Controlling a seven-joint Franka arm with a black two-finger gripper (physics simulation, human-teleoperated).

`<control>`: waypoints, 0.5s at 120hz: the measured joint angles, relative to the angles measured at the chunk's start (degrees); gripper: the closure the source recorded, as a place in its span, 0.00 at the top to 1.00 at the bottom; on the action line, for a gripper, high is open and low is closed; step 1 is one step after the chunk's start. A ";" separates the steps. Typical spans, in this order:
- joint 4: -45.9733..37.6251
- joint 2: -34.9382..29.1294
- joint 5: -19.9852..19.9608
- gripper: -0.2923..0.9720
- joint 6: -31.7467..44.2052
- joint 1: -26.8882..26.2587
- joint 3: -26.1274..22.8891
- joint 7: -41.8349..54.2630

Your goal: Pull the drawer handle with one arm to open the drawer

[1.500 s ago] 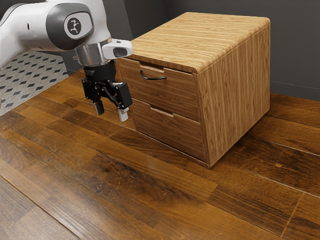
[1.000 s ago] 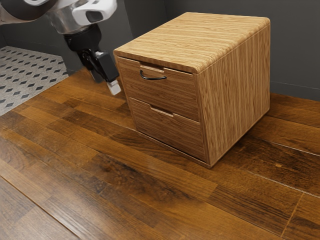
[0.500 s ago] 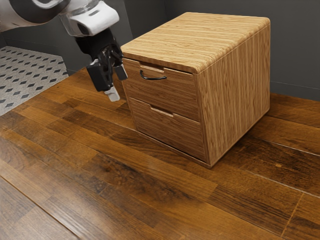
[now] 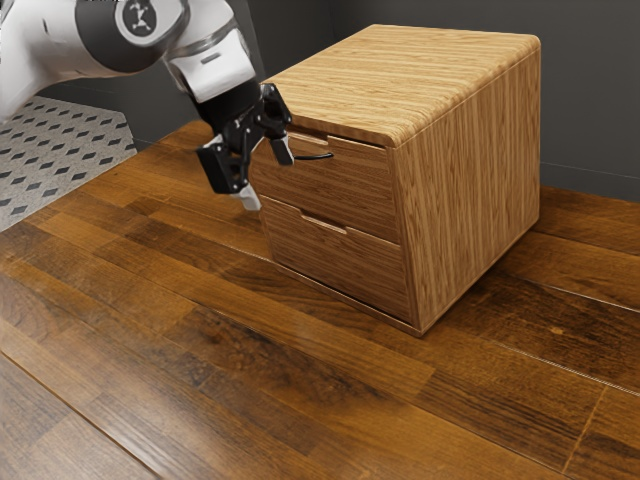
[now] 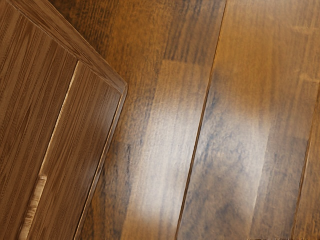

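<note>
A plank floor [image 4: 300, 390] of mottled dark brown wood spreads from 3 through 6 to 9 o'clock. At 10 o'clock it meets pale tiles [image 4: 60, 150] with a dark diamond pattern. A plain dark grey wall [image 4: 590, 80] closes the back from 12 to 2 o'clock, with a skirting board [image 4: 590, 182] at its foot. In the wrist view the planks carry a soft pale sheen.

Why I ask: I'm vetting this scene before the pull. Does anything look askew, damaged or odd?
Nothing stands out. The cabinet stands level on the floor, both drawers are shut, and the handle looks intact. The open gripper is near the handle, not gripping it.
</note>
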 joint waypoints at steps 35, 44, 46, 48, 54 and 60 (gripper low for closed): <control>-0.81 0.30 0.42 0.77 3.76 0.89 0.67 8.70; -0.87 0.36 0.64 0.77 4.11 0.97 0.78 10.66; -0.86 0.37 0.67 0.77 4.18 0.98 0.81 11.07; -0.84 0.37 0.71 0.77 4.23 1.00 0.83 11.46; -0.87 0.37 0.80 0.77 4.38 1.02 1.02 12.59; -0.87 0.38 0.87 0.77 4.50 1.10 1.38 13.63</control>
